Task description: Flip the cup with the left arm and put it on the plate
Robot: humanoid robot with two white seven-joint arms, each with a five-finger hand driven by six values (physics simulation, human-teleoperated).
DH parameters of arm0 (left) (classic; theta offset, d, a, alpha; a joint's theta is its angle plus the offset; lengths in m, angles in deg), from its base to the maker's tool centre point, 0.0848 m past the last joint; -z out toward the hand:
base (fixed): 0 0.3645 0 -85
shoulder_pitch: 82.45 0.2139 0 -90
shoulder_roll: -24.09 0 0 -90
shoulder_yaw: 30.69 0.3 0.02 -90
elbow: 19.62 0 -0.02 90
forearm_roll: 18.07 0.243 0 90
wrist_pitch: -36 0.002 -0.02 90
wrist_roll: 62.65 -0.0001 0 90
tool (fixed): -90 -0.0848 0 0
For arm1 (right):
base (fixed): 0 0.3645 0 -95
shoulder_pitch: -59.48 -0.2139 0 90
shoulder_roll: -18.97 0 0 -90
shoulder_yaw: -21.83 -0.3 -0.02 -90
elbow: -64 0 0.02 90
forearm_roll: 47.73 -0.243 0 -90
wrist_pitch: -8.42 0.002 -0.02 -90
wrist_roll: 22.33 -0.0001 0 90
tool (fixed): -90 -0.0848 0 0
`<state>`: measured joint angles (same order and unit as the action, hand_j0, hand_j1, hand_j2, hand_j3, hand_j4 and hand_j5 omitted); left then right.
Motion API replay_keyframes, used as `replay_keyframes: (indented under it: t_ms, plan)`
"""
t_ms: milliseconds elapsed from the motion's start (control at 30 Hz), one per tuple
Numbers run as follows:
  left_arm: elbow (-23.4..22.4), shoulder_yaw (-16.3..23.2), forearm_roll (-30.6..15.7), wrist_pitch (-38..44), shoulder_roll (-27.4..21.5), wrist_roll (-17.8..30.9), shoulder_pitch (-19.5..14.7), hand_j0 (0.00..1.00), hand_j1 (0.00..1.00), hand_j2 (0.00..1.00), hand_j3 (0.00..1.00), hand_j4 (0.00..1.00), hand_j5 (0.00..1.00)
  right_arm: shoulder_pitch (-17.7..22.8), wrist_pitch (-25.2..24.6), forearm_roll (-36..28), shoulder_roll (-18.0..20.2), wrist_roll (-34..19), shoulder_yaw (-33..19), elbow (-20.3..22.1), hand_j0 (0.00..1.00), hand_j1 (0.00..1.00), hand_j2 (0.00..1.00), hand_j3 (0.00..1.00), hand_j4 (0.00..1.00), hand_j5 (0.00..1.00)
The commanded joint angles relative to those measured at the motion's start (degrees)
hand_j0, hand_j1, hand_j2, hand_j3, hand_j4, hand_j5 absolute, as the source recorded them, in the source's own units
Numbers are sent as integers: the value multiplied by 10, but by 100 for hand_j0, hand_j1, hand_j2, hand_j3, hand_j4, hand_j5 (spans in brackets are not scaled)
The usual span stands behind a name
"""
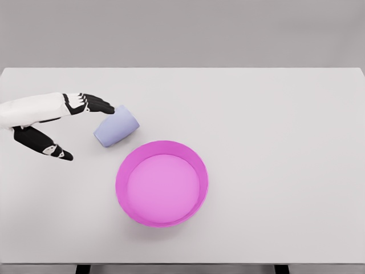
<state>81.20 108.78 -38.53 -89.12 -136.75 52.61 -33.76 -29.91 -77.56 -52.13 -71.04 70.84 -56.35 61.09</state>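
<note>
A pale lavender cup [116, 127] lies tilted on its side on the white table [274, 125], left of centre. Just below and to its right sits the magenta plate [162, 183], a shallow round dish with a raised rim. My left hand [77, 128] comes in from the left edge, its fingers spread. The upper fingers [94, 104] reach to the cup's top edge and touch or nearly touch it. The thumb [57, 152] points down-right, apart from the cup. Nothing is held. The right arm is out of view.
The table's front edge [182, 264] runs along the bottom of the picture. A grey wall stands behind the table.
</note>
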Motion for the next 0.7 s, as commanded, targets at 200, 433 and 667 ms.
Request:
replay_keyframes:
  t_ms: [200, 433, 667]
  plan:
    - [2, 3, -83, 1, 40, 1, 13, 100, 100, 100, 100, 100, 100, 4, 0, 0, 0, 0, -2, -2, 100, 100, 100, 100, 100, 100]
    - [3, -46, -84, 1, 76, -98, 29, 100, 100, 100, 100, 100, 100, 4, 0, 0, 0, 0, -2, -2, 100, 100, 100, 100, 100, 100]
    - [3, -49, -179, 169, 108, -158, 52, 100, 100, 100, 100, 100, 100, 4, 0, 0, 0, 0, -2, -2, 100, 100, 100, 100, 100, 100]
